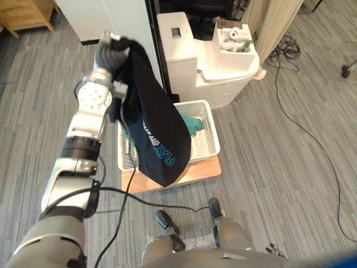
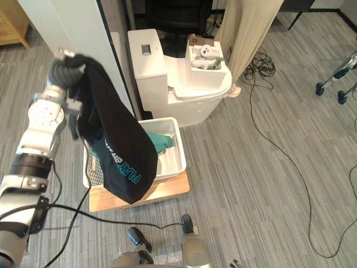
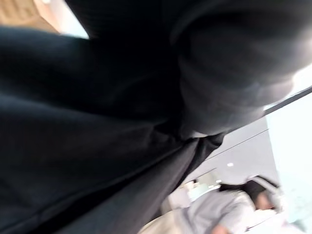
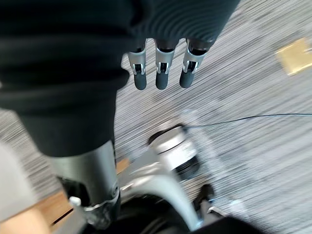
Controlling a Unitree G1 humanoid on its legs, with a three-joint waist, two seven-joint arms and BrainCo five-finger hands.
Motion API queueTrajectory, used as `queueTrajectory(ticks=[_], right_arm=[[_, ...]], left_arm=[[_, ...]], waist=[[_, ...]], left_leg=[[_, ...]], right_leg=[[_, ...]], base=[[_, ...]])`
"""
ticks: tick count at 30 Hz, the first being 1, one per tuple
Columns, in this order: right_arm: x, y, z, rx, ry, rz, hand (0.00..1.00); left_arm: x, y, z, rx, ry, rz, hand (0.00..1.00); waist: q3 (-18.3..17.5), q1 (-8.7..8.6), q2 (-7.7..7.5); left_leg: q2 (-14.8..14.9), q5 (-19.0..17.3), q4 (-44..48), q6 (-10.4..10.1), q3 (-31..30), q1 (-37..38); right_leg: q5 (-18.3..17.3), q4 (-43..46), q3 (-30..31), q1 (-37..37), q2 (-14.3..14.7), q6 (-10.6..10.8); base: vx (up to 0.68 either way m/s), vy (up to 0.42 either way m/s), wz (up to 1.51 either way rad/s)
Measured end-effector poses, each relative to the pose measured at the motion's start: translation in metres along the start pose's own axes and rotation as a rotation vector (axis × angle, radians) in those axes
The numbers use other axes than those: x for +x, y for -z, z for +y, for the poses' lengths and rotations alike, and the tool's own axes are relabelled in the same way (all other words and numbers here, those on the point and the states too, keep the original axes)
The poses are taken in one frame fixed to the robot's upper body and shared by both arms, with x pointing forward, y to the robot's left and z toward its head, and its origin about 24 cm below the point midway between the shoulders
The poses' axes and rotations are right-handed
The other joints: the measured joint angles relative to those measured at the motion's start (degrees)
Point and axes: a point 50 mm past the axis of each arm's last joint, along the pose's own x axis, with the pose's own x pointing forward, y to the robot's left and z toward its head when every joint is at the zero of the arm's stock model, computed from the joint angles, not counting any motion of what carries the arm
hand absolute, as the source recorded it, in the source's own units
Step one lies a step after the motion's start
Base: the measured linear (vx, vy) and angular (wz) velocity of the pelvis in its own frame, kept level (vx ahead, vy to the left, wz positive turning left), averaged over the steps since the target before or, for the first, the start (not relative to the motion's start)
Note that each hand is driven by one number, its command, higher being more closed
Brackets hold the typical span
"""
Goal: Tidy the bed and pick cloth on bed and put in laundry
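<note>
The left hand [image 1: 111,51] is raised high at the end of its arm, with a black shirt [image 1: 159,134] bunched over it and hanging down from it in one long drape. The fabric covers the fingers, so I cannot tell how tightly they are closed (the shirt's weight clearly hangs from this hand all the same). The shirt's lower end dangles over the middle of the front edge of a white laundry basket [image 1: 211,134], partly in front of it, and is not yet lying inside. The basket sits on a wooden board [image 1: 201,169] on the floor, and a teal cloth [image 1: 192,124] already lies in it. The right hand [image 4: 163,73] hangs low over the carpet, its fingers straight and holding nothing.

By my reading, the picking-up is done and the drop is what remains: the shirt probably needs to come further over the basket's middle before it is let go. How tidy the bed is cannot be judged from here.

Count: one black shirt, one teal cloth, one basket, one board.
</note>
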Motion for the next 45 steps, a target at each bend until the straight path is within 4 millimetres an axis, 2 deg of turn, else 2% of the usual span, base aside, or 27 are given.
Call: queueTrajectory(ticks=[2, 8, 12, 14, 18, 25, 27, 29, 31, 37, 45], right_arm=[[0.000, -0.006, 0.000, 0.005, -0.009, -0.039, 0.00], [-0.002, -0.006, -0.002, -0.009, -0.032, -0.051, 0.00], [-0.009, 0.005, -0.006, -0.011, -0.021, -0.028, 0.00], [-0.012, 0.009, -0.007, -0.014, -0.016, -0.026, 0.00], [-0.013, 0.014, -0.008, -0.010, -0.014, -0.007, 0.00], [-0.014, 0.015, -0.008, -0.010, -0.017, -0.009, 0.00], [-0.014, 0.015, -0.007, -0.010, -0.017, -0.010, 0.00], [-0.014, 0.015, -0.007, -0.010, -0.018, -0.011, 0.00], [-0.014, 0.015, -0.007, -0.010, -0.015, -0.012, 0.00], [-0.013, 0.014, -0.006, -0.010, -0.008, -0.009, 0.00], [-0.010, 0.011, -0.001, -0.008, -0.001, -0.012, 0.00]], left_arm=[[0.006, -0.009, 0.001, 0.013, -0.004, -0.030, 1.00], [0.019, -0.032, 0.000, 0.023, -0.002, -0.104, 1.00], [0.030, -0.054, -0.001, 0.054, 0.018, -0.170, 1.00], [0.035, -0.069, 0.007, 0.083, 0.009, -0.213, 1.00], [0.040, -0.080, 0.009, 0.108, 0.027, -0.242, 1.00], [0.039, -0.075, 0.001, 0.080, 0.131, -0.205, 1.00], [0.036, -0.068, -0.001, 0.049, 0.164, -0.182, 1.00], [0.030, -0.054, -0.005, 0.048, 0.189, -0.145, 1.00], [0.017, -0.030, -0.012, 0.042, 0.238, -0.079, 1.00], [-0.010, 0.008, -0.029, -0.033, 0.295, 0.020, 1.00], [-0.038, -0.007, -0.036, -0.256, 0.277, -0.132, 1.00]], waist=[[0.02, 0.21, 0.02], [0.63, 0.61, 0.50], [0.78, 0.76, 0.45], [0.78, 0.49, 0.45], [0.77, 0.46, 0.45], [0.77, 0.44, 0.45], [0.77, 0.47, 0.45], [0.78, 0.46, 0.45], [0.78, 0.34, 0.45], [1.32, 0.98, 0.01], [1.46, 1.24, 0.24]], left_leg=[[0.43, -0.12, 0.00, -0.18, 0.67, 0.32], [0.50, -0.91, -0.26, -0.85, 2.11, 1.41], [0.49, -1.10, -0.31, -0.82, 2.35, 2.62], [0.42, -1.11, -0.32, -0.82, 2.47, 2.66], [0.40, -1.10, -0.32, -0.83, 2.49, 2.68], [0.39, -0.74, -0.32, -0.35, 2.14, 2.22], [0.39, -0.71, -0.32, -0.32, 2.05, 2.00], [0.40, -0.71, -0.32, -0.32, 1.98, 1.88], [0.42, -0.71, -0.32, -0.33, 1.70, 1.31], [0.33, -0.22, -0.04, -0.18, 0.98, -0.15], [0.18, -0.22, -0.02, -0.17, -0.71, 1.09]], right_leg=[[-0.17, 0.07, 0.34, 0.00, 0.41, -0.23], [-0.53, 0.19, 0.85, 0.27, 0.45, -0.28], [-0.65, 0.15, 0.95, 1.38, 0.42, -0.22], [-0.64, 0.11, 1.02, 1.37, 0.34, -0.21], [-0.59, 0.05, 1.01, 1.38, 0.31, -0.15], [-0.52, -0.11, 0.73, 1.23, 0.29, -0.07], [-0.51, -0.30, 0.67, 1.15, 0.29, -0.06], [-0.51, -0.48, 0.65, 1.13, 0.29, -0.06], [-0.51, -0.63, 0.45, 0.76, 0.29, -0.06], [-0.32, -0.61, 0.39, -0.51, 0.25, 0.09], [-0.41, -1.03, -0.77, 1.60, 0.06, 0.06]], base=[[0.06, -0.046, -0.15], [0.00, -0.026, -0.10], [-0.01, -0.005, -0.02], [0.00, 0.000, 0.00], [0.01, -0.001, 0.00], [0.04, -0.007, 0.02], [0.03, -0.009, 0.01], [0.02, -0.007, 0.01], [0.03, -0.014, 0.04], [0.03, 0.000, 0.01], [0.03, -0.009, 0.08]])
